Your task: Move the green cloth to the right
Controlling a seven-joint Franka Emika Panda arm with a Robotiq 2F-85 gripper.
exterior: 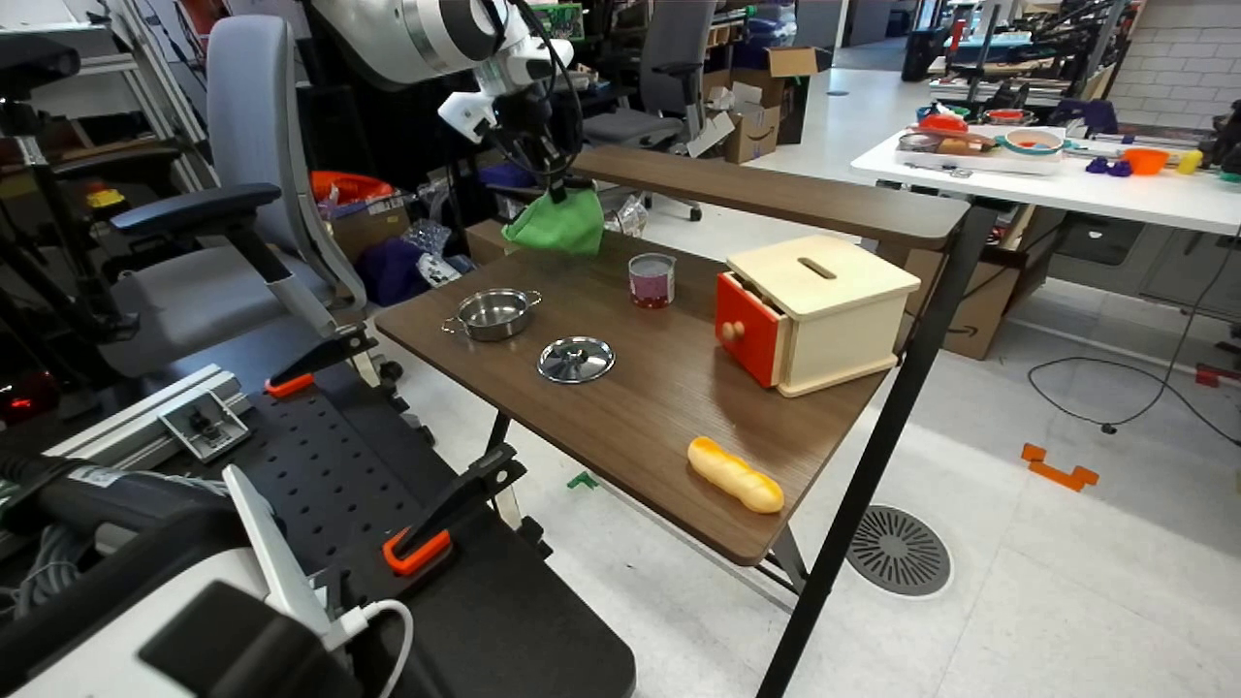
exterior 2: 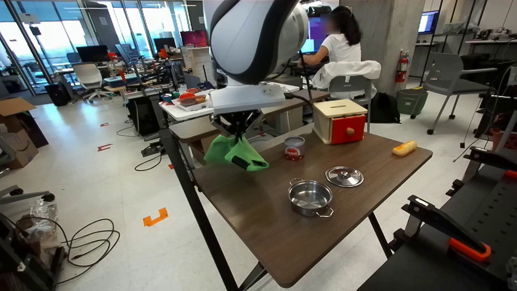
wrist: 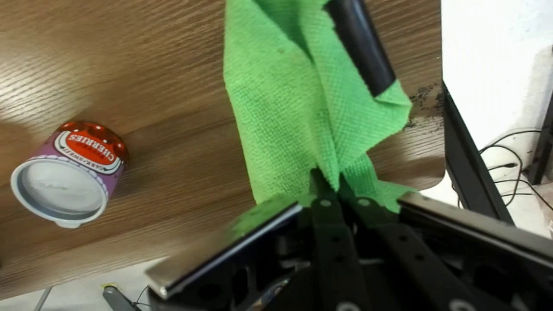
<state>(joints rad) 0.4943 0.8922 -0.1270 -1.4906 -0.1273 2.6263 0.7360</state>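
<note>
A: Gripper: state?

B: Fingertips nearly meeting, the gathered cloth pinched between them. Residual gap not readable: its folds cover it in the wrist view.

A: Cloth location?

B: Hanging from the fingertips over one end of the table, near the can but apart from it. Whether its lowest edge touches the table: cannot tell.

A: Cropped or unclear?

B: Top border of the wrist view crops the cloth and its black strip. Arm leaves the frame at the top in both exterior views. In an exterior view the fingers are small, dark on dark, hard to separate from what lies behind. Can's label, upside down in the wrist view: "CHERRIES" legible, smaller print poor.
</note>
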